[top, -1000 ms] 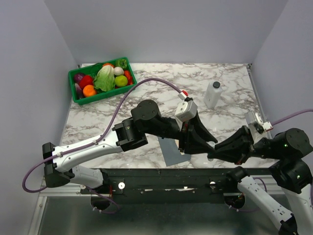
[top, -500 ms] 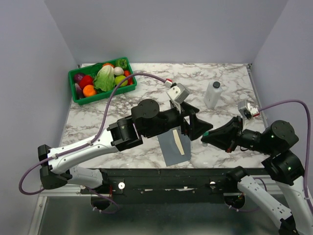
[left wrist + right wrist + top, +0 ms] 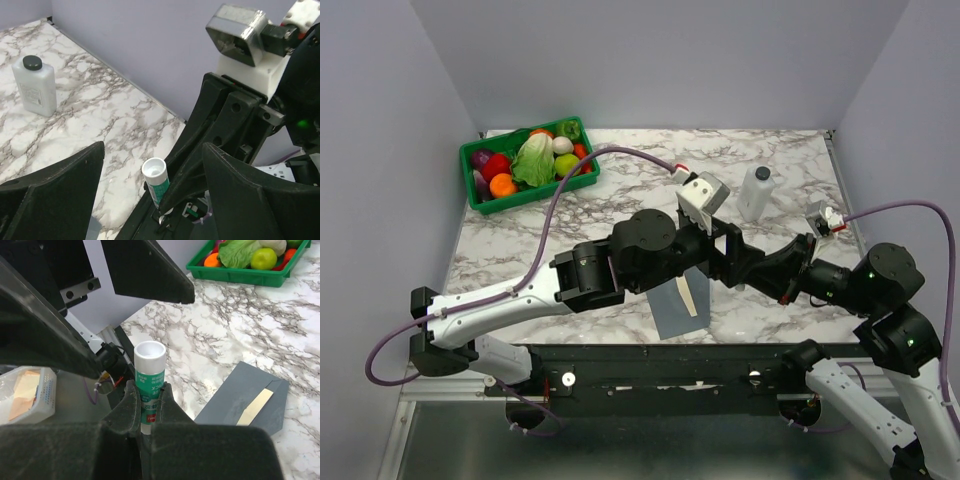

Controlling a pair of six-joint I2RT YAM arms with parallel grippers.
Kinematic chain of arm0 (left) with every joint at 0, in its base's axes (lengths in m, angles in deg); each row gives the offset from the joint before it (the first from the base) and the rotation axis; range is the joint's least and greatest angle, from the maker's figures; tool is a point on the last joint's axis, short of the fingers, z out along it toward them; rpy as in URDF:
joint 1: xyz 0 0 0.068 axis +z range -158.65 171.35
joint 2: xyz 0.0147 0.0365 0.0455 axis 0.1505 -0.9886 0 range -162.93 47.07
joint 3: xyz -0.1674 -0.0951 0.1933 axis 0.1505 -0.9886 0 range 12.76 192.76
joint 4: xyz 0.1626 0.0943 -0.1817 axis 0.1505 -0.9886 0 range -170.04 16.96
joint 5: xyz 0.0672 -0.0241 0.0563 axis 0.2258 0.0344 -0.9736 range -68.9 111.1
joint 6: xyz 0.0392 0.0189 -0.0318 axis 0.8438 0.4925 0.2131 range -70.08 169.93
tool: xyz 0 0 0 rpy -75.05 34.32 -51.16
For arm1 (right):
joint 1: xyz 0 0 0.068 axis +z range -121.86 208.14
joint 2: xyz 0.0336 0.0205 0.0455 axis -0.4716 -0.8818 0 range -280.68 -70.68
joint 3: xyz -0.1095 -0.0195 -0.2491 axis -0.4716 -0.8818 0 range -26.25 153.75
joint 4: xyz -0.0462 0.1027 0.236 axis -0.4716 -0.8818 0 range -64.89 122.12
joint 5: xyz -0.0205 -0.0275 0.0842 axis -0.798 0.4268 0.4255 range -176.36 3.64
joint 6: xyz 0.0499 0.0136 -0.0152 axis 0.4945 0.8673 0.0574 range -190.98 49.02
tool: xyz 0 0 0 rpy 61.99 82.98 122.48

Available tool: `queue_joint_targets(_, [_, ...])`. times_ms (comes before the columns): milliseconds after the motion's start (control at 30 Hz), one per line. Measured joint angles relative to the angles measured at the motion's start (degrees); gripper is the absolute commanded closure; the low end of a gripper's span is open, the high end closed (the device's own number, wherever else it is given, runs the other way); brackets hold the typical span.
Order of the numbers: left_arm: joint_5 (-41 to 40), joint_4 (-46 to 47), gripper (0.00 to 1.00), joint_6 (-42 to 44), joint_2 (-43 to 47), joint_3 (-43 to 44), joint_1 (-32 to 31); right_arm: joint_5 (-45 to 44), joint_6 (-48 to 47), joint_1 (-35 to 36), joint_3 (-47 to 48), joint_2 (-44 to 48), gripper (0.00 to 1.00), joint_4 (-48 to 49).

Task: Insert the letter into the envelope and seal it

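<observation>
Right now the right jaws are pinching a glue stick (image 3: 149,376) by its lower body. It stands upright in the right wrist view, with a green label and a white top end that looks hollow and open. The grip is tight, with both pads on the label.

Left jaws are spread wide and hold nothing. In the left wrist view their two fingers (image 3: 55,185) sit either side of the stick's top, with clear gaps on both sides, so no contact that I can see. The stick is between them, not in them.

The two arms meet nose to nose in the air above the worktop (image 3: 640,160), just right of the envelope (image 3: 667,312).

The envelope is slate grey and lies flat on the marble near the front edge, partly under the left wrist in the top view. Neither set of jaws touches it.

Only a narrow cream-tan strip of the letter (image 3: 693,295) shows. It runs lengthwise on the envelope's right half with grey paper on both sides, and the rest is covered. I can't tell from these views whether the flap is down or up.

A white bottle with a black cap (image 3: 756,192) stands upright at the back right, well apart from the arms. A green crate (image 3: 535,193) of plastic fruit and veg sits in the back left corner.
</observation>
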Motion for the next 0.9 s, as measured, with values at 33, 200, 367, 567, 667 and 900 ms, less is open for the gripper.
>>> queue_joint_targets(33, [-0.28,-0.31,0.14,-0.02,-0.35,-0.02,-0.2,-0.13,0.0,0.0,0.0,0.04,0.99,-0.15])
queue_joint_targets(200, [-1.22,-1.99,0.15,-0.04,-0.94,-0.39,-0.28,-0.59,-0.02,0.0,0.09,0.22,0.99,-0.46])
queue_joint_targets(367, [-2.12,-2.16,0.2,-0.07,-0.96,-0.39,-0.28,-0.66,-0.02,0.0,0.11,0.55,0.99,-0.44])
queue_joint_targets(567, [-2.4,-2.23,0.3,-0.31,-1.36,-0.39,-0.28,-0.66,0.0,0.0,0.11,0.74,0.99,-0.44])
queue_joint_targets(667, [-2.4,-2.27,0.31,-0.39,-1.92,-0.39,-0.28,-0.66,-0.02,0.0,0.11,0.74,0.99,-0.44])
queue_joint_targets(900, [-2.36,-1.55,0.01,-0.68,-2.23,-0.63,-0.28,-0.68,0.02,0.0,0.11,0.74,0.99,-0.44])
